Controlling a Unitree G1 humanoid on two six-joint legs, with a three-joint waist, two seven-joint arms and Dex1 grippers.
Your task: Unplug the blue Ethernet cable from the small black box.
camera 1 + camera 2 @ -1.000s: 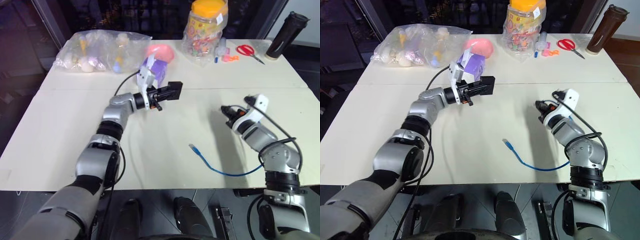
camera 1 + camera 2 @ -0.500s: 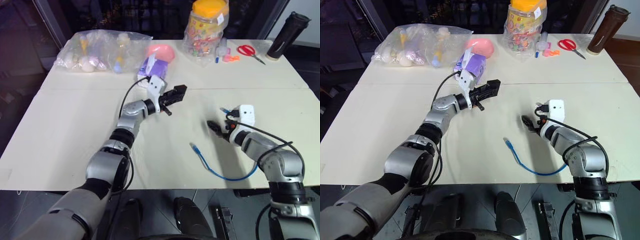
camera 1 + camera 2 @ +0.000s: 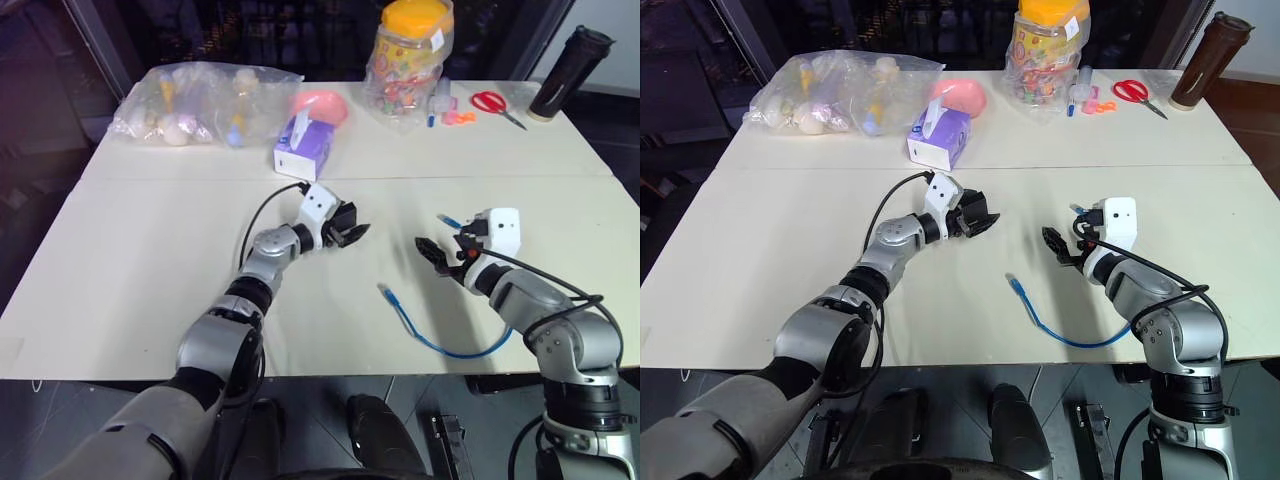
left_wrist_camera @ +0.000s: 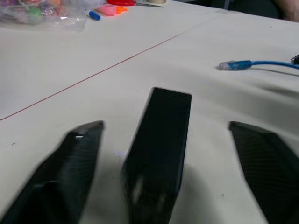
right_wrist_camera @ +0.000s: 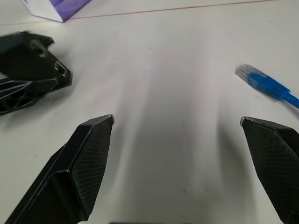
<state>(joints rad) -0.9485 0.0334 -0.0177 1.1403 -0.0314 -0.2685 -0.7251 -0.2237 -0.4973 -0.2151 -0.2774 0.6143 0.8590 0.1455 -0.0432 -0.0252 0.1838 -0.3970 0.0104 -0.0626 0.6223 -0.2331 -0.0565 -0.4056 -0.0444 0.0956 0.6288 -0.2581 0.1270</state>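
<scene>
The small black box (image 4: 161, 140) rests on the table between the fingers of my left gripper (image 3: 350, 232), which is open, with a gap on each side of the box. The blue Ethernet cable (image 3: 440, 345) lies loose on the table, its clear plug (image 3: 385, 293) free and a hand's width in front of the box. My right gripper (image 3: 432, 250) hovers open just right of the plug, empty, and the plug (image 5: 254, 80) also appears beside one of its fingers (image 5: 273, 158). The cable's other end runs under my right arm.
Along the far side stand a purple-white tissue box (image 3: 300, 150), a clear bag of small items (image 3: 200, 100), a pink object (image 3: 322, 103), an orange-lidded jar (image 3: 412, 50), red scissors (image 3: 492, 102) and a dark bottle (image 3: 570, 70). The table's front edge is close in front of the cable.
My left gripper came down from mid-air with the black box to the table and opened. My right gripper went from shut to open and moved slightly left and toward me.
</scene>
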